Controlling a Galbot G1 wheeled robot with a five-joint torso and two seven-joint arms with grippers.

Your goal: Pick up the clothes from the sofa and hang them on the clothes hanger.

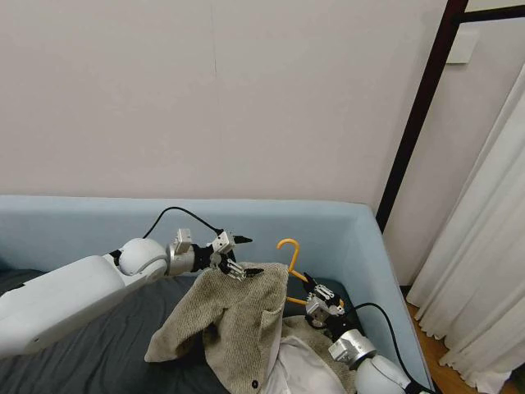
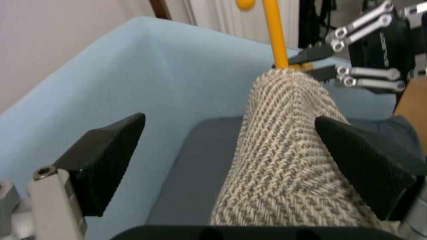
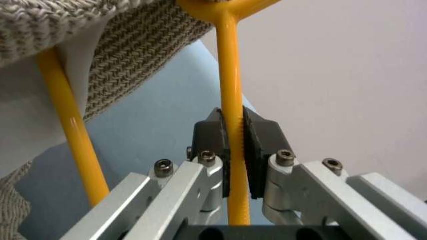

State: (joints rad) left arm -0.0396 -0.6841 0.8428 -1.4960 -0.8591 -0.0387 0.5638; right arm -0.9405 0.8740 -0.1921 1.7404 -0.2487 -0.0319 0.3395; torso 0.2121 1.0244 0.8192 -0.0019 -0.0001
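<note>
The right gripper (image 3: 239,136) is clamped on one thin rod of the orange hanger (image 3: 227,60), holding it above the seat near the right rear corner of the light blue sofa (image 1: 82,222). The left gripper (image 1: 244,256) has its fingers spread wide apart, with the shoulder of the beige knit garment (image 1: 238,320) between them. The garment is draped over the hanger and trails down onto the dark seat toward the sofa's right end, where its white lining shows at its open front.

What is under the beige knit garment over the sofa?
An orange hanger: its hook pokes out above, and the right gripper clamps one bar. The left gripper, open, straddles the top of the garment. The garment's white lining shows below. The hanger's far shoulder is covered.
</note>
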